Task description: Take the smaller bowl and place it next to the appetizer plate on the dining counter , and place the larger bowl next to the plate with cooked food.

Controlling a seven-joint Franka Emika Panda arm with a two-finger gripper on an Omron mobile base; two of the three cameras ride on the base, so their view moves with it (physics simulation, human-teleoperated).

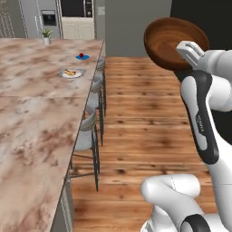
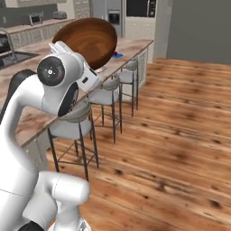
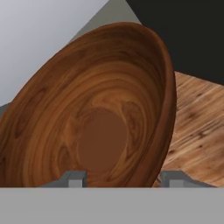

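Hand view shows the gripper clamped on the rim of the larger bowl, 1 finger inside and 1 outside, so the bowl hangs tilted from a single edge. In the left base view it rides high at 1 o'clock, over the wooden floor, well apart from the dining counter. The plate with cooked food sits at 10 o'clock, the appetizer plate just beyond it. Risk: the heavy bowl could pivot or slip from that rim hold during travel, or clip a stool or either plate on descent.
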